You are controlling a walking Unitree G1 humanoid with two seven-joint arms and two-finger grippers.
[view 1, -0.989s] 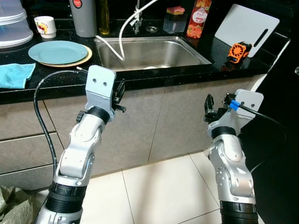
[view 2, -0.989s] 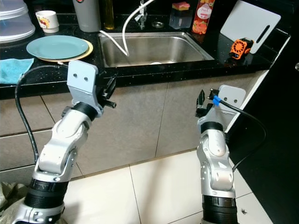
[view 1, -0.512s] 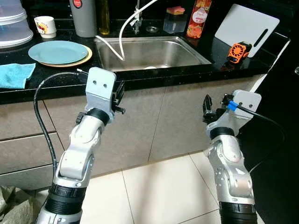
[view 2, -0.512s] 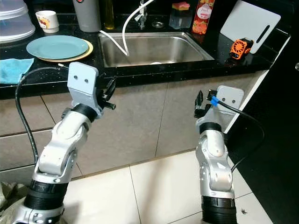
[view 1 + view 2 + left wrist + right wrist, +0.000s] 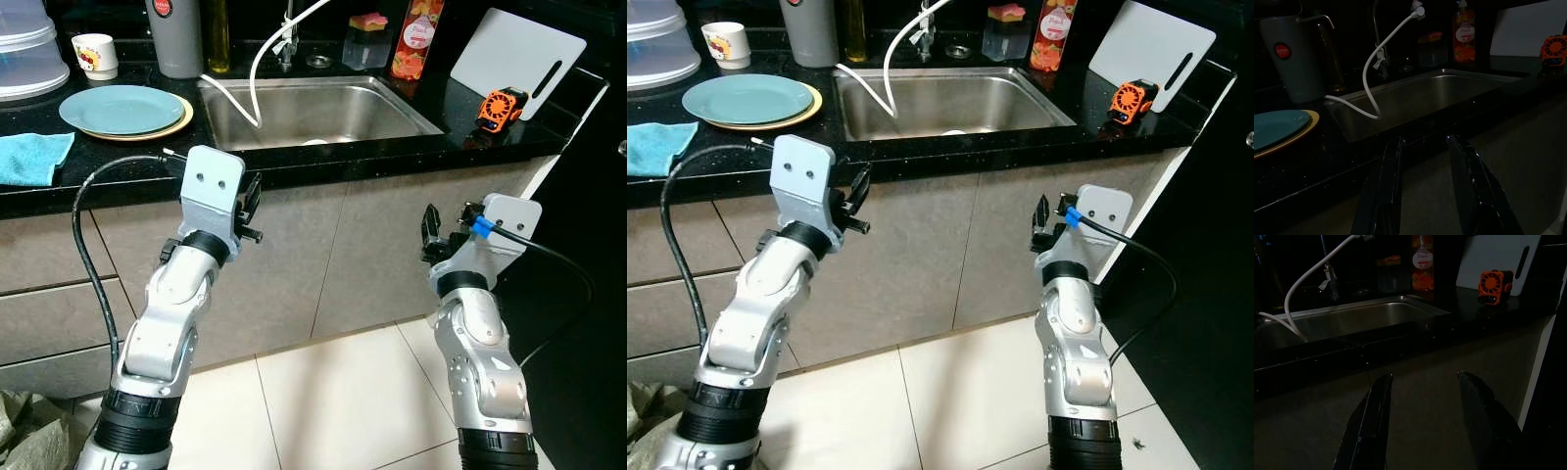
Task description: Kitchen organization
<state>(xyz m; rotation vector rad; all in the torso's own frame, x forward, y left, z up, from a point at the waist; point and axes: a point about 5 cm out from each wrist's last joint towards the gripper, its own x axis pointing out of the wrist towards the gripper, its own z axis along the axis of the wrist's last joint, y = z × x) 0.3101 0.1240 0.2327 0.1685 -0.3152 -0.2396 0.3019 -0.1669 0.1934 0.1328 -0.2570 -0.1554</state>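
Note:
A black counter [image 5: 392, 157] runs across in front of me with a steel sink [image 5: 318, 110] set in its middle. A teal plate [image 5: 121, 108] lies on a yellow plate left of the sink. My left gripper [image 5: 252, 208] is held up just below the counter's front edge, open and empty; its fingers [image 5: 1388, 186] point at the sink. My right gripper [image 5: 431, 227] hangs lower, in front of the cabinet doors, open with nothing between its fingers [image 5: 1374, 416].
On the counter stand a grey jug [image 5: 174, 34], a small cup [image 5: 95, 54], an orange bottle [image 5: 415, 37], a white cutting board [image 5: 514, 54] and an orange fan [image 5: 500, 106]. A blue cloth [image 5: 29, 157] lies at the left. A white hose [image 5: 260, 69] droops into the sink. Tiled floor lies below.
My right arm has sunk a little and drifted slightly left. The left arm has barely moved.

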